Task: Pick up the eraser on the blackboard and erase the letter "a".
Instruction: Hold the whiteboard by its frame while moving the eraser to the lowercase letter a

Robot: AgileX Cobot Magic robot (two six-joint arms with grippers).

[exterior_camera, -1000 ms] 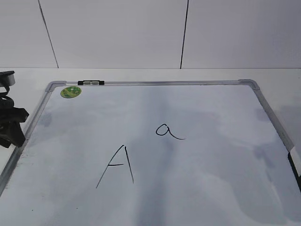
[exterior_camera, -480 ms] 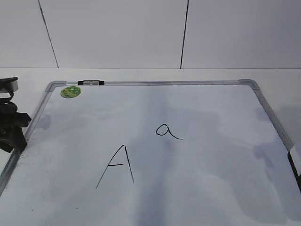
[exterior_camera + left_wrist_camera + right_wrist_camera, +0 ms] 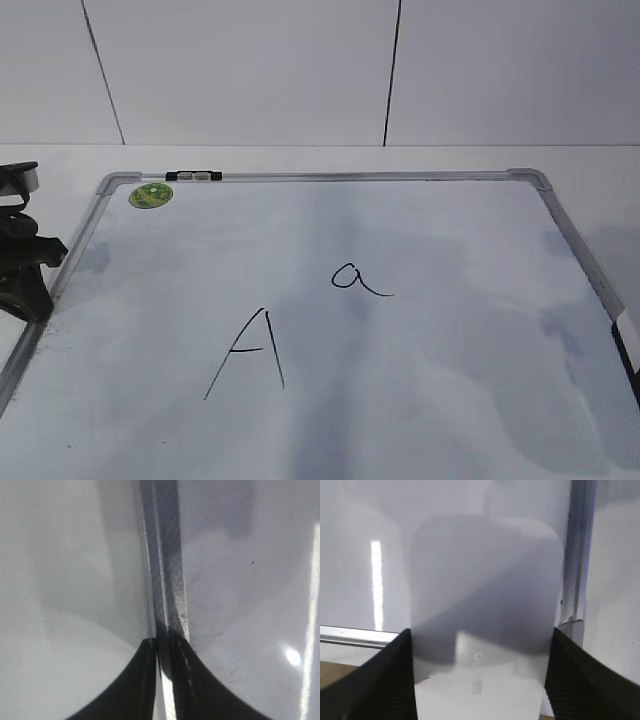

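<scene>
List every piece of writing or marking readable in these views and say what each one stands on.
"A": large angular capital in black marker on the blackboard, left of centre.
"a": the letter "a", small cursive with a tail, right of and above the capital.
Green sticker, top left corner of the board: print too small to read.
Eraser, between the right gripper fingers: grey lettering, too blurred to read.
</scene>
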